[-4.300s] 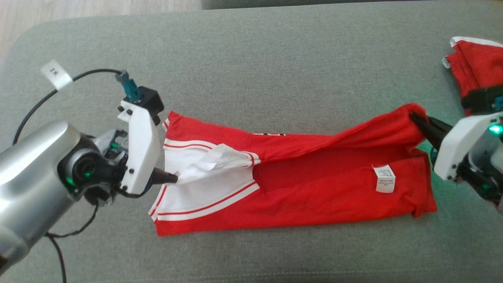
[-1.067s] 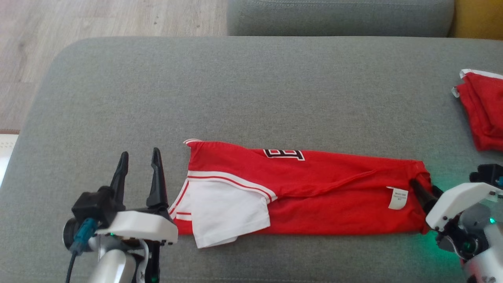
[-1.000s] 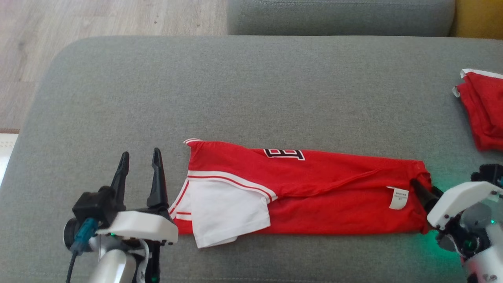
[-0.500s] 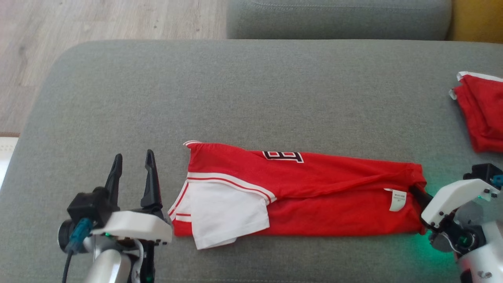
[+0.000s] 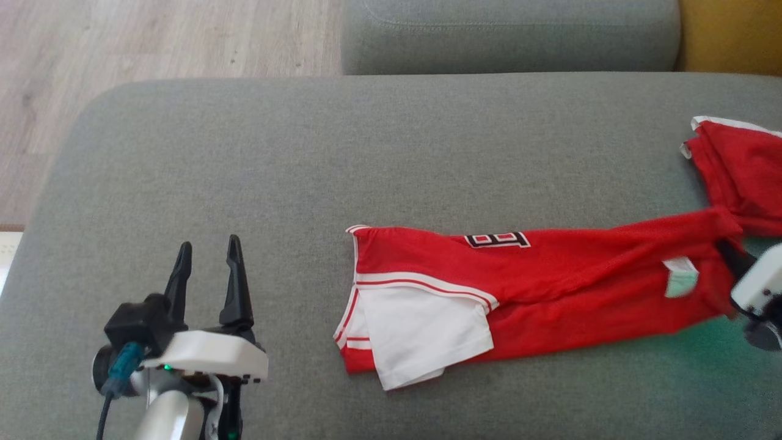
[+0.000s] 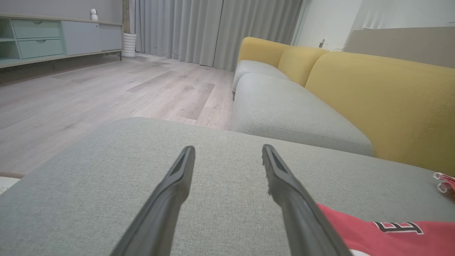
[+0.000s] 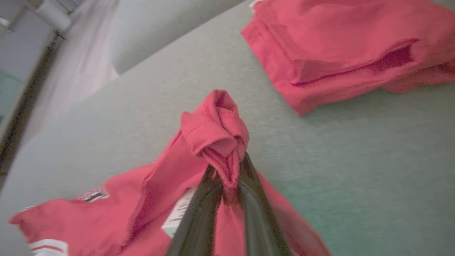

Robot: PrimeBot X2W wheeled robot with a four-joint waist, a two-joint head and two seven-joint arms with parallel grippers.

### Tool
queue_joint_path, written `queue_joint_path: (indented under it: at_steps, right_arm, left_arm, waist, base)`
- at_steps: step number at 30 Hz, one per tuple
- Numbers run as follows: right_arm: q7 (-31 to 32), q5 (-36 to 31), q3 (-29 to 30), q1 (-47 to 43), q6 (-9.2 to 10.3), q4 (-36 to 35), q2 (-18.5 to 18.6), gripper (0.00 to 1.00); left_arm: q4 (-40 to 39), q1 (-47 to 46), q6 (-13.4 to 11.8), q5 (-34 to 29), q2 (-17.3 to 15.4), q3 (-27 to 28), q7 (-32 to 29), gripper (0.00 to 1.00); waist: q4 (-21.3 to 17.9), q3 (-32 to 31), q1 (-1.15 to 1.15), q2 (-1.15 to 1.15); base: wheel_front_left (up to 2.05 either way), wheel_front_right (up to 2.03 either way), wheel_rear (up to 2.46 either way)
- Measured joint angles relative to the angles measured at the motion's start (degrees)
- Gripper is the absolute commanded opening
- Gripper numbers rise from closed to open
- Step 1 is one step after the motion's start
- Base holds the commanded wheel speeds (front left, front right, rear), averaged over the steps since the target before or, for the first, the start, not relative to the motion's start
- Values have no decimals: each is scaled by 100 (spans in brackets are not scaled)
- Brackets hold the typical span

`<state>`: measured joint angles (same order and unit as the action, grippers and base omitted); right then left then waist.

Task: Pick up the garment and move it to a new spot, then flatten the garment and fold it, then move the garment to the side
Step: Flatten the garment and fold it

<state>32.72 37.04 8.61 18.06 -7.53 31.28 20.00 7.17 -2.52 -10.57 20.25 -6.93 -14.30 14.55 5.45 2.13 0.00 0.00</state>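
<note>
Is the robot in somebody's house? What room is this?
Most likely a living room in a home. There's a yellow sofa, long grey curtains, a wooden floor and a low cabinet with drawers.

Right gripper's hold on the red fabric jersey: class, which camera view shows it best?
The right wrist view: close up, the right gripper clamps a bunched end of the red fabric jersey. The head view catches that gripper blurred at its edge; the left wrist view shows a lettered jersey corner.
</note>
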Motion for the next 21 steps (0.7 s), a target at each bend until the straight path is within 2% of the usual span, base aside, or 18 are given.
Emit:
queue_joint_path:
  at_steps: [7,12,16,21]
  right_arm:
    - [447,773,-81,-131,0,-1073,-517,0]
    - [884,1493,-255,-497,0,-1836,-1125,0]
    - [967,1851,-326,-611,0,-2012,-1573,0]
    - [702,2372,-578,-603,0,-1770,-1678,0]
  left_arm:
    - [75,21,58,0,10,34,0,100]
    - [165,25,154,0,15,51,0,100]
    - [212,29,159,0,16,51,-1,100]
    - [238,29,209,-1,27,43,-1,100]
  waist:
    - [48,-135,0,0]
    - [200,-201,0,0]
    - [389,-226,0,0]
    - [688,-216,0,0]
  base:
    - [0,0,0]
    - [0,0,0]
    - [0,0,0]
    - [0,0,0]
